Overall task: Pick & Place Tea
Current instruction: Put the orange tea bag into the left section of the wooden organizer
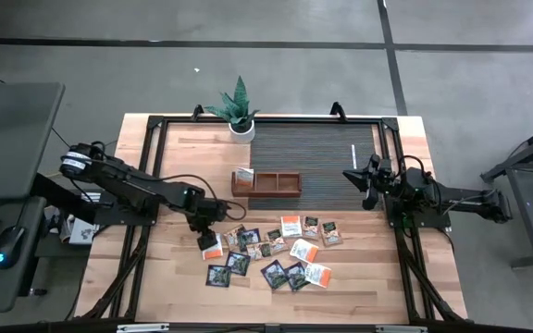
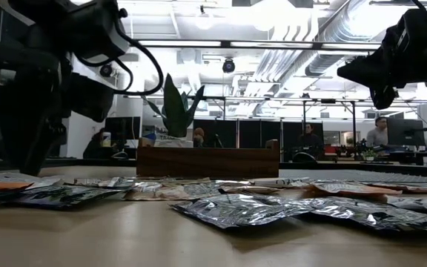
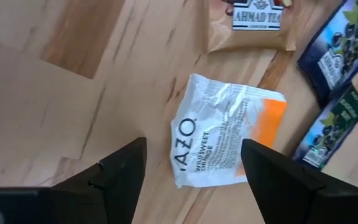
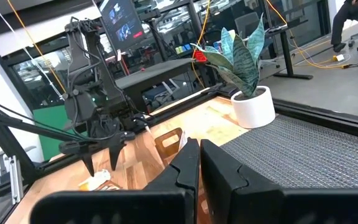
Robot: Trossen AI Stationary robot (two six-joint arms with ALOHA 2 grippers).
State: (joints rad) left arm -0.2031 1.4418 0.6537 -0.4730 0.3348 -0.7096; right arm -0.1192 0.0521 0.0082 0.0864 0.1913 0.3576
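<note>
While our left gripper hangs partly open, a white-and-orange sachet lies directly below, between its fingers.

We see the other tea sachets scattered just beyond it; our right gripper waits pinched shut, well apart.

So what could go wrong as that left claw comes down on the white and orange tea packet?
The left gripper hangs open over the white-and-orange sachet, which lies flat and crinkled, so the fingers may slide over it or only pinch a corner. Dark sachets lie close beside it and might get nudged or caught too. The right gripper waits shut over the dark mat, well clear.
</note>
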